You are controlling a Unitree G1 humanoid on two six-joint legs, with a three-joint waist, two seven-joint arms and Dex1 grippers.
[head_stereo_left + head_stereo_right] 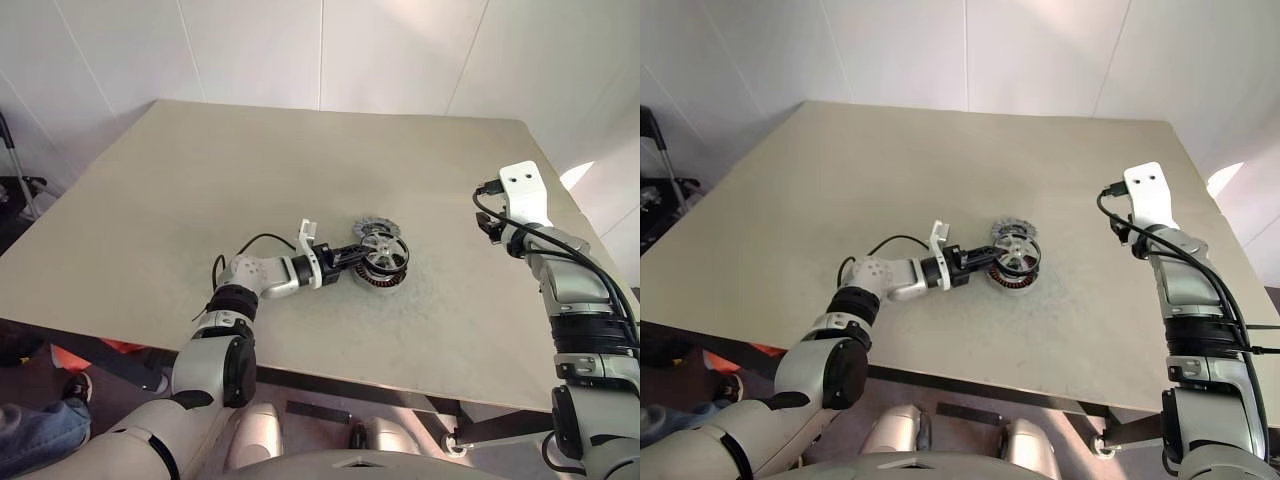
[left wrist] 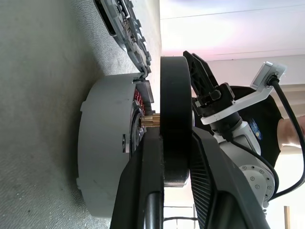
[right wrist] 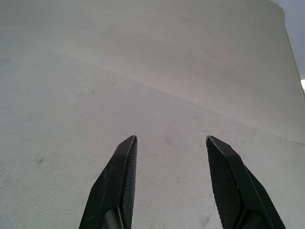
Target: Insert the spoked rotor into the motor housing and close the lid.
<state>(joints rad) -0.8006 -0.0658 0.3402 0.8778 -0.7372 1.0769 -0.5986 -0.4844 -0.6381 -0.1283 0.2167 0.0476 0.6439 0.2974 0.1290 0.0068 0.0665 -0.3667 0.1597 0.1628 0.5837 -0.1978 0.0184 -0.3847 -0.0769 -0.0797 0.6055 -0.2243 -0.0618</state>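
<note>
- The left hand (image 1: 352,254) lies low over the middle of the desk (image 1: 300,160), pointing toward the right edge, and is clamped on the spoked rotor (image 1: 383,250).
- In the left wrist view its two black fingers (image 2: 143,181) pinch the black rim of the spoked rotor between them, one on each face of the rim.
- The spoked rotor is held roughly level, its silvery spokes and hub facing up, and it is directly above the motor housing (image 1: 380,275).
- The motor housing lies flat on the desk, a little to the right of the desk's middle; its copper windings show in the gap under the rotor in the left wrist view.
- The lid (image 1: 372,227) lies on the desk just beyond the motor housing, toward the far edge, partly hidden by the rotor.
- The right hand (image 3: 170,186) hangs above the bare desk near the right edge, well apart from the parts, its two fingers spread with nothing between them.
</note>
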